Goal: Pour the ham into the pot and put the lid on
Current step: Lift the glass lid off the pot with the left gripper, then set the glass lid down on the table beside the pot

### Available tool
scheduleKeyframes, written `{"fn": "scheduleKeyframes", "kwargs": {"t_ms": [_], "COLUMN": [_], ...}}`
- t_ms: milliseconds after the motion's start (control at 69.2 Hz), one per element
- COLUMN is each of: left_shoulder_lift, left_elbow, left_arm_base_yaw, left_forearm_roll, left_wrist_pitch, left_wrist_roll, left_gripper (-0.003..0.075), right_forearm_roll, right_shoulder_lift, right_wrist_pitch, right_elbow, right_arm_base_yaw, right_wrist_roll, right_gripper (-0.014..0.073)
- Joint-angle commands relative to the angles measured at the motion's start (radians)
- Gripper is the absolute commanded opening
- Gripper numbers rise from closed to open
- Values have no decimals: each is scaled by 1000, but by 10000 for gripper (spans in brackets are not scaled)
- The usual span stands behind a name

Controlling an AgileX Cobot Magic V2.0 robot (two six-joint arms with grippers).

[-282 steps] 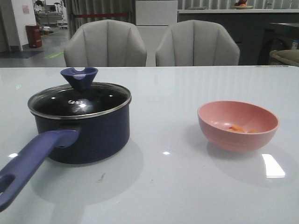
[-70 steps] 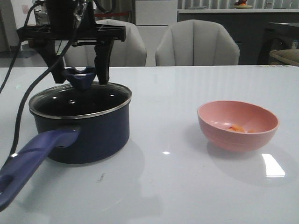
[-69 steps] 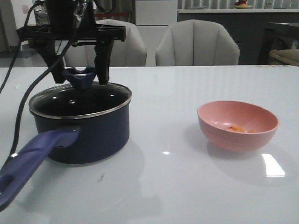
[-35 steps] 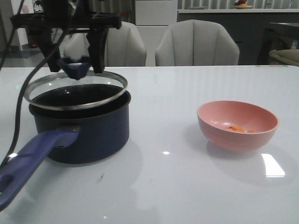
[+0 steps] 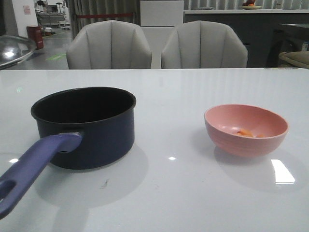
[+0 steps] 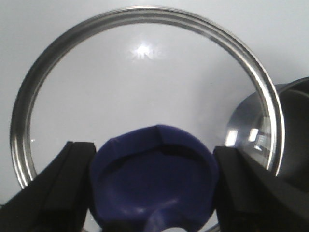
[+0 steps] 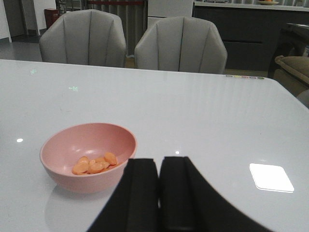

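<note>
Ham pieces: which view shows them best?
The right wrist view: it looks down into the pink bowl at the ham. The front view shows only a few bits over the rim; the left wrist view shows none.

No readable text, labels, brands or numbers anywhere; wall notice in background too blurred to read.

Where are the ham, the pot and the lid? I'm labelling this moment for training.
ham (image 7: 94, 165): right wrist view, on the middle chunk in the pink bowl.
pot (image 5: 101, 137): front view, on its navy side wall.
lid (image 6: 264, 99): left wrist view, on its metal rim.
</note>
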Motion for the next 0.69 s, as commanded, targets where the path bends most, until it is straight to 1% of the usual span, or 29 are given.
{"fn": "scheduleKeyframes", "kwargs": {"t_ms": [0,58,130,246,376,506,593,680], "left_shoulder_lift": [-67,-69,-69,-69,-69,-57,-32,-5], "left_elbow": [57,105,194,321,406,448,450,450], "left_arm_base_yaw": [67,94,117,144,155,155,155,155], "left_forearm_roll": [-101,-133,-132,-129,-129,-129,-129,-129], "left_wrist_pitch": [-80,-129,-195,-318,-415,-458,-453,-445], "left_wrist_roll": [91,124,156,174,176,178,178,178], "left_gripper": [312,312,313,313,327,381,422,445], "right_forearm_roll": [-12,-12,-12,-12,-12,-12,-12,-12], "right_shoulder_lift": [-20,-20,-20,-20,-20,-20,-20,-20], "right_wrist_pitch": [-81,-81,-81,-81,-81,-81,-81,-81], "right_elbow": [-5,-5,-5,-5,-5,-5,-5,-5], "right_arm_base_yaw": [-2,-2,-2,-3,-3,-3,-3,-3], "right_wrist_roll": [-4,-4,-4,-4,-4,-4,-4,-4], "right_gripper": [148,148,148,148,148,148,148,148]}}
